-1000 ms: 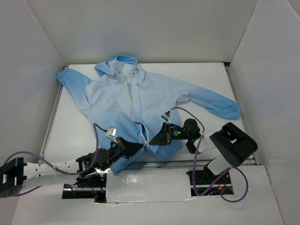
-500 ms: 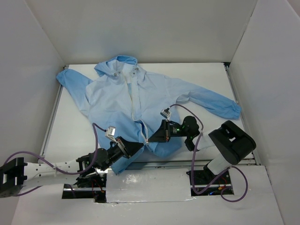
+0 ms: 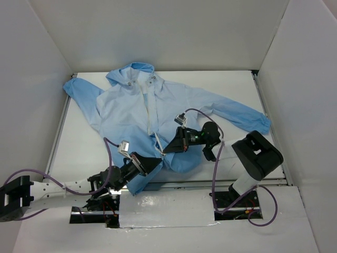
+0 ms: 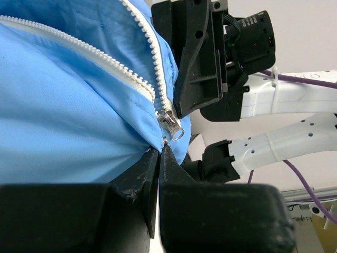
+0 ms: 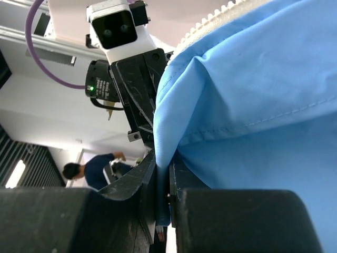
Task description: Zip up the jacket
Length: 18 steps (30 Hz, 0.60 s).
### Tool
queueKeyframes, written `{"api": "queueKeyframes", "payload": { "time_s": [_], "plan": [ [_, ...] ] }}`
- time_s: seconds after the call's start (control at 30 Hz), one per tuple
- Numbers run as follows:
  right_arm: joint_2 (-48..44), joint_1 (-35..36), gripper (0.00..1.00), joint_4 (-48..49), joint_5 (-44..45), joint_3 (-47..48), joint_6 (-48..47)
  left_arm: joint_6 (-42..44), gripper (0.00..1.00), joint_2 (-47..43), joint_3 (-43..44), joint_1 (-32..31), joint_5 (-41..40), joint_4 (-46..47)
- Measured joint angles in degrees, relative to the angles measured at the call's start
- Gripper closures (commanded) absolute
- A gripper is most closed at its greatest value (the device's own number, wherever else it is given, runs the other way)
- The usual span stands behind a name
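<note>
The jacket (image 3: 158,105) lies spread on the tabletop (image 3: 79,147), hood away from the arms. The left tool (image 4: 159,154) is clenched on the hem at the zipper's foot, likely anchoring it taut. The right tool (image 5: 162,176) is clamped on a fabric fold just beside the zipper slider (image 4: 171,122), above which the teeth stand apart.
</note>
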Motion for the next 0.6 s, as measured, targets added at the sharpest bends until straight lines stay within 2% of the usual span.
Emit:
{"api": "queueKeyframes", "payload": {
  "time_s": [0.13, 0.17, 0.27, 0.43, 0.6],
  "plan": [
    [1.53, -0.17, 1.00, 0.09, -1.66, 1.62, 0.92, 0.83, 1.00, -0.48, -0.17, 0.13, -0.11, 0.24],
    [1.79, -0.22, 0.94, 0.09, -1.84, 1.64, 1.05, 1.33, 1.00, -0.81, -0.24, 0.11, -0.09, -0.02],
    [2.67, -0.26, 0.86, 0.11, -2.12, 1.62, 1.31, 2.03, 1.00, -2.32, -0.55, 0.11, -0.07, -1.25],
    [3.28, -0.31, 0.83, 0.15, -1.38, -0.33, 0.96, 3.43, 1.00, -3.63, -1.22, 0.11, 0.50, -1.77],
    [3.28, -0.39, 0.71, 0.11, -0.15, -1.60, 0.22, 4.46, 1.00, -1.88, -2.38, 0.11, 2.12, 0.33]
  ]
}}
